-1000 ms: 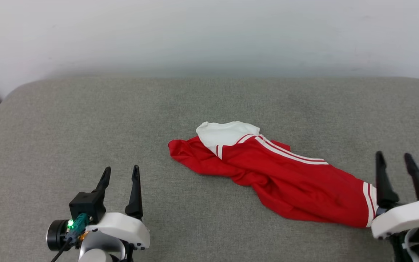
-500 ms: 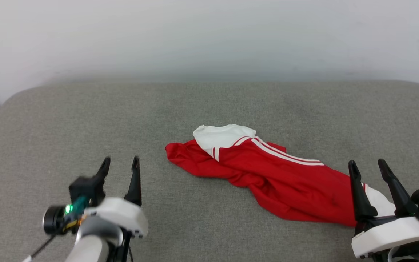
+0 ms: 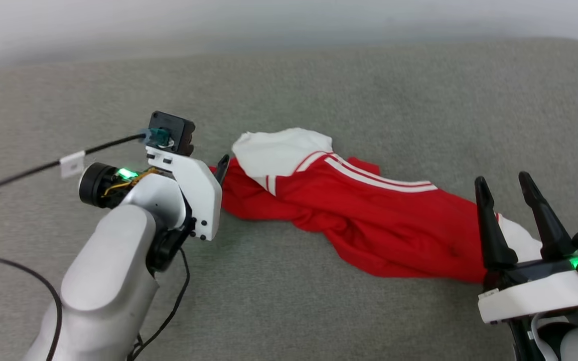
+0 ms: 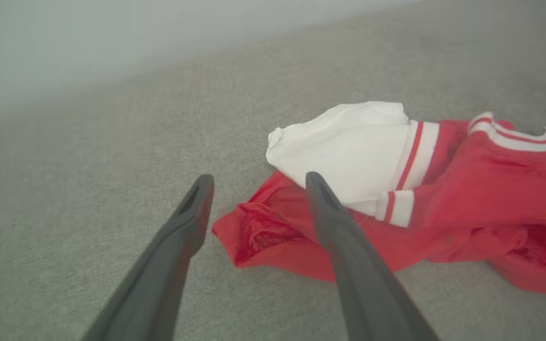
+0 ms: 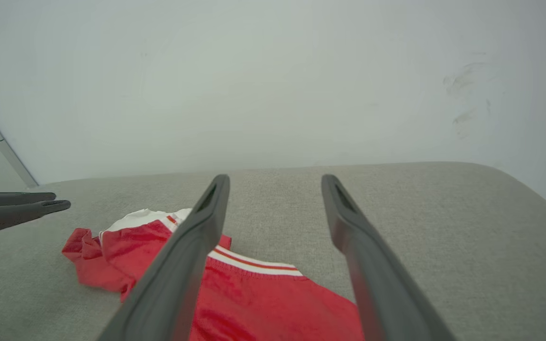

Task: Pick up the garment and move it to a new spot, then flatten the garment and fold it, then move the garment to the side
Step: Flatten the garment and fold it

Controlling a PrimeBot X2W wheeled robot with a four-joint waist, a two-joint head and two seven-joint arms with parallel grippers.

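garment [image 3: 369, 215] lies crumpled on the grey cushion [image 3: 349, 85], one red corner just beyond the fingertips of the left gripper [image 4: 259, 181], its other end beneath the fingers of the right gripper [image 3: 502, 180]; both spread wide, empty.

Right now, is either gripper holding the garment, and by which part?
Nothing is held. The left gripper stands open by the garment's red end, the right gripper open by its opposite end.

Bare grey cushion [image 3: 394, 95] lies open at twelve and six o'clock of the garment [image 3: 369, 215]. A black cable [image 3: 33, 174] crosses at nine o'clock; the wall [image 5: 273, 85] closes off beyond twelve.
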